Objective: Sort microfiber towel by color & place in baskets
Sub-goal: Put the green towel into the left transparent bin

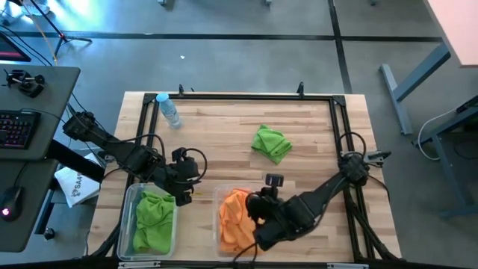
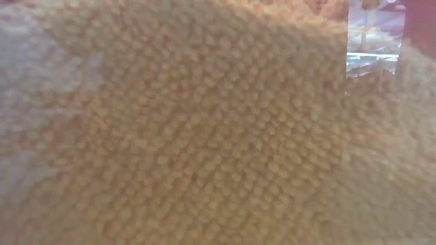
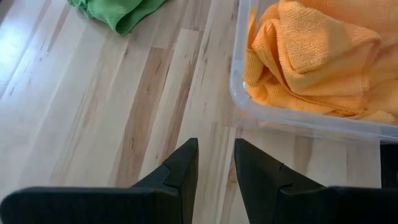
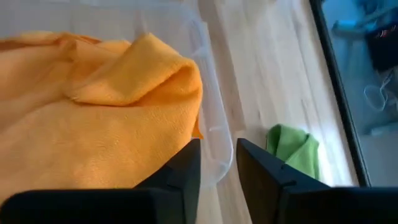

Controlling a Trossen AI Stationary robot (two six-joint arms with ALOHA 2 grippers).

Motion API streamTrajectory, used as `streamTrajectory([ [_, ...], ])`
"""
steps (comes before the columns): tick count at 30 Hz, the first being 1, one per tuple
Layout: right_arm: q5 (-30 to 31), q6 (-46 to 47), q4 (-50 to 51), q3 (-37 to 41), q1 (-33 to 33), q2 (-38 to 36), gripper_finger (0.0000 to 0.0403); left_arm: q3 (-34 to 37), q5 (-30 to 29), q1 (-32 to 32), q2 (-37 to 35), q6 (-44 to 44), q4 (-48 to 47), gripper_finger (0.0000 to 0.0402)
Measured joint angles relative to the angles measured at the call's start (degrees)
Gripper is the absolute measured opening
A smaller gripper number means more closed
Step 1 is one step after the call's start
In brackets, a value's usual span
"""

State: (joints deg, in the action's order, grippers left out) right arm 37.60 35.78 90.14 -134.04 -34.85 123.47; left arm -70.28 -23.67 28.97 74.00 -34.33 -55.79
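Right gripper (image 4: 217, 165): its two dark fingers stand a narrow gap apart with nothing between them, poised over the far right corner of the orange tub (image 4: 214, 134); whether a finger touches the clear wall I cannot tell.
Left gripper (image 3: 216, 165): fingers also slightly parted and empty, over bare table (image 3: 93, 118) between the two tubs.
High view only: shows both arms at once, the right gripper (image 1: 258, 217) at the orange tub (image 1: 222, 196) and the left gripper (image 1: 187, 190) beside the green tub (image 1: 131, 196).
Orange towels (image 1: 235, 220): heaped in the right-hand tub.
Green towels, sorted (image 1: 153, 220): lying in the left-hand tub, seen in the high view alone.
Loose green towel (image 1: 271, 142): crumpled on the wood, well apart from both tubs; each wrist view catches only part of it.
Low view: filled by close orange cloth (image 2: 204, 136), with a sliver of room at one upper corner.
Water bottle (image 1: 169, 110): lying near the table's far left corner.
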Motion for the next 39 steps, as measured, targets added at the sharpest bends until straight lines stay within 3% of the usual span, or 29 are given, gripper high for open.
streamTrajectory([
  [5,3.0,0.3,-0.4,7.5,-0.8,-5.1,0.0065,0.0,-1.1,-0.5,0.0,-1.8,0.0,0.0091],
  [10,3.9,4.3,-2.1,23.7,-0.4,-15.4,0.0035,0.0,-1.9,-1.8,0.0,-2.6,0.0,0.0091],
  [19,4.4,1.0,-32.0,64.5,3.9,-44.4,0.0003,0.0,-3.2,-6.9,0.0,1.0,0.0,0.0091],
  [24,4.2,-8.2,-46.9,84.4,9.5,-59.9,0.0001,0.0,-5.1,-9.9,0.0,1.0,0.1,0.0091],
  [28,4.2,-16.5,-54.8,95.9,15.1,-67.6,0.0001,0.0,-5.6,-11.8,0.0,1.0,0.1,0.0091],
  [31,0.1,-19.4,-61.6,102.5,19.5,-69.9,0.0001,0.0,-5.7,-12.8,0.0,0.5,0.2,0.0091],
  [36,-15.7,-20.6,-74.8,110.2,26.3,-68.4,0.0001,0.0,-5.7,-13.9,0.0,-2.6,0.2,0.0091],
  [39,-20.1,-21.3,-80.5,112.3,29.1,-66.2,0.0001,0.0,-5.7,-14.1,0.0,-4.3,0.2,0.0091],
])
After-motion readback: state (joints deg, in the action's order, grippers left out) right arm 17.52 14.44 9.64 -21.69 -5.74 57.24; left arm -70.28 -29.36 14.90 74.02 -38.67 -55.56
